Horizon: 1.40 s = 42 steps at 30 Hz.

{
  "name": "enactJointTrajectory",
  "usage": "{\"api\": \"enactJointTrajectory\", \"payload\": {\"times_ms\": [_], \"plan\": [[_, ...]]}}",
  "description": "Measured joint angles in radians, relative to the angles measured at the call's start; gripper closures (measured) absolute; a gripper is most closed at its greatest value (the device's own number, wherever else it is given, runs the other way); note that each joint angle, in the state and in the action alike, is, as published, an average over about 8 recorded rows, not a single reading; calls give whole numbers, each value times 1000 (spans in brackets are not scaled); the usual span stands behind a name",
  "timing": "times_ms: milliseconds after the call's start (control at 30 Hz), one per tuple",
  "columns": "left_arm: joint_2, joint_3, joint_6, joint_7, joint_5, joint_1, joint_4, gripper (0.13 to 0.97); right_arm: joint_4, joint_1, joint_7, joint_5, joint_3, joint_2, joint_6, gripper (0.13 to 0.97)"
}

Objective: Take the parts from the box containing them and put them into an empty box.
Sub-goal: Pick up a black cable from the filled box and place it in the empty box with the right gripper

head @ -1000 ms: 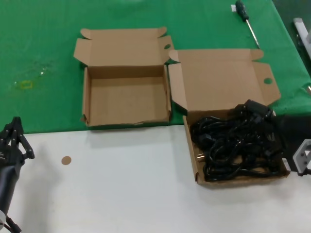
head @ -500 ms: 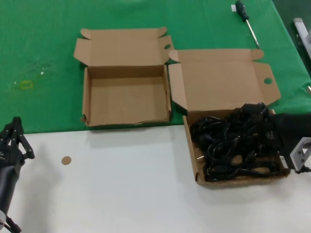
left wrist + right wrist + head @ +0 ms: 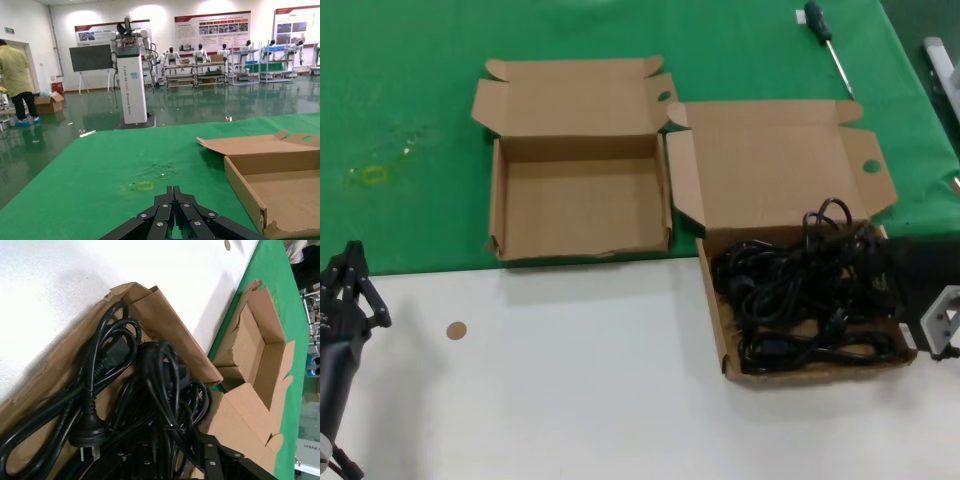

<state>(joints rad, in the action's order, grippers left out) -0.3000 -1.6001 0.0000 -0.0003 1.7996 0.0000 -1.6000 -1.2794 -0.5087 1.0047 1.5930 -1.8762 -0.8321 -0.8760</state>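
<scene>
Right now the right claw is down at the far right corner of the wider box, buried in the heap of black power cords; a loop or two of cable stands up above the pile beside it, which suggests it has pinched one bundle, though the tangle hides the fingers and I cannot tell how far they are closed. From the right wrist view the cords lie piled over one another, plugs and loops interlocked, so I would guess that lifting one may drag its neighbours along. That box sits half on the white bench and half on the green cloth, its tall lid folded back flat so the tray is open from above. Just beside it, to the robot's left, the smaller box stands with nothing in it, lid back as well, close enough for a short carry. The left claw waits near the bench's left edge, well apart from both boxes, its fingers pressed together on nothing. A screwdriver lies far off on the cloth, out of the way.
</scene>
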Motion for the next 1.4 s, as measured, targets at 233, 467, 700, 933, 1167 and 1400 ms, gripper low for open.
{"api": "enactJointTrajectory", "payload": {"times_ms": [233,467,700,933,1167,1400], "plan": [[0,0,0,0,0,0,0,945,-8,3,-64,-11,-2,-11,7,801],[0,0,0,0,0,0,0,945,-48,-2,-214,-40,-4,-38,16,868],[0,0,0,0,0,0,0,945,-111,-19,-390,-71,-4,-67,16,879],[0,0,0,0,0,0,0,945,-172,-57,-521,-110,-16,-60,19,880],[0,0,0,0,0,0,0,945,-194,-113,-582,-163,-55,2,32,881],[0,0,0,0,0,0,0,945,-178,-176,-609,-210,-106,106,55,881]]}}
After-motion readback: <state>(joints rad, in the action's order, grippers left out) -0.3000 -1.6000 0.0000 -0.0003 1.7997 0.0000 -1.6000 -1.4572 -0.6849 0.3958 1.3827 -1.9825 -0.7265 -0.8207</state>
